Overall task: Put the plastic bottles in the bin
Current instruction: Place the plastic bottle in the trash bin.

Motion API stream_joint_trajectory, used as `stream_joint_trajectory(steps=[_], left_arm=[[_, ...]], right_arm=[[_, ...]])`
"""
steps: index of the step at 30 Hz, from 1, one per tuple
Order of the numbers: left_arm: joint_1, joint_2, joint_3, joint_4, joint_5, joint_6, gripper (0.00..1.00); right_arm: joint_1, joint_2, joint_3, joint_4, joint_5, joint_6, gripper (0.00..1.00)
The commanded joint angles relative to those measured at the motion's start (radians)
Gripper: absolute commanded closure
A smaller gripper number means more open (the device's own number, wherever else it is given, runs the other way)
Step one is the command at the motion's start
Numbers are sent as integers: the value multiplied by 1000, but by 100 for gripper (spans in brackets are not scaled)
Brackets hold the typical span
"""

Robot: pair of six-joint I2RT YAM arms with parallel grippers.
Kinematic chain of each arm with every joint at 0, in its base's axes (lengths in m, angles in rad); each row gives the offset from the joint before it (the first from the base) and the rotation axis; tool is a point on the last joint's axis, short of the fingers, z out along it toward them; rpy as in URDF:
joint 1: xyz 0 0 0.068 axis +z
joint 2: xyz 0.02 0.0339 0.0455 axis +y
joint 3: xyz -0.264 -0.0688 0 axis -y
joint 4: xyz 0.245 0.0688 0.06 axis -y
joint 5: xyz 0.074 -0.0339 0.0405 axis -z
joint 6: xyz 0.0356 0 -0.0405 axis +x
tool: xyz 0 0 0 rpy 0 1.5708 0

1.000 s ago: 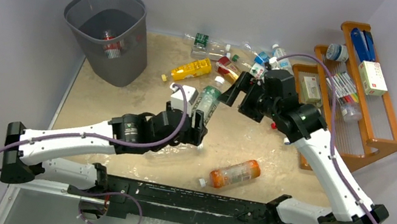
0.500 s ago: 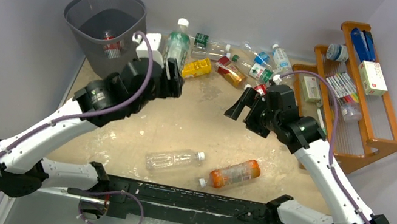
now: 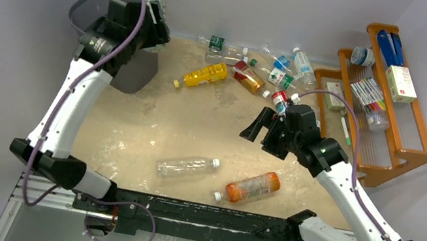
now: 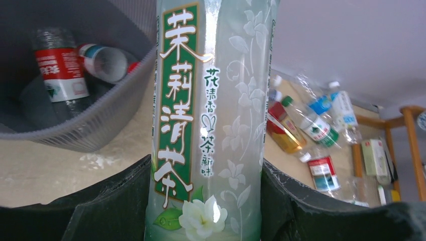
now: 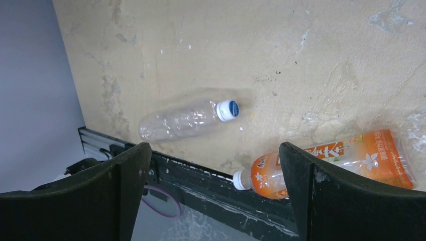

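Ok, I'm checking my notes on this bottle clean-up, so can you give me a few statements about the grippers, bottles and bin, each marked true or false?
1. The left gripper holds a green-labelled bottle. True.
2. The right gripper is shut on the orange bottle. False: it is open and empty, and that bottle lies on the table.
3. The bin has a red-labelled bottle inside. True.
4. The clear bottle near the arms' bases stands upright. False: it lies on its side.

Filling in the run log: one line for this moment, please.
left fingers: shut on green-label bottle, at bin | right fingers: open, empty | drop: not yet done
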Motion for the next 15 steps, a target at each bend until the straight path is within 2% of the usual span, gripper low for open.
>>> stream_joint_trajectory(steps=[1, 6, 11, 12, 15], left_arm=[[203, 44, 68, 53, 215, -6, 42], [392, 118, 129, 81, 356, -39, 43], [502, 199, 187, 85, 440, -50, 41], [513, 218, 203, 80, 444, -46, 38], [527, 285, 254, 41, 423, -25, 20]], right_arm=[[-3, -24, -17, 43, -36, -4, 0], [-3, -33, -61, 70, -58, -8, 0], [-3, -33, -106, 97, -75, -2, 0], [-2, -32, -113, 102, -78, 1, 0], [-3, -35, -124, 113, -86, 15, 0]])
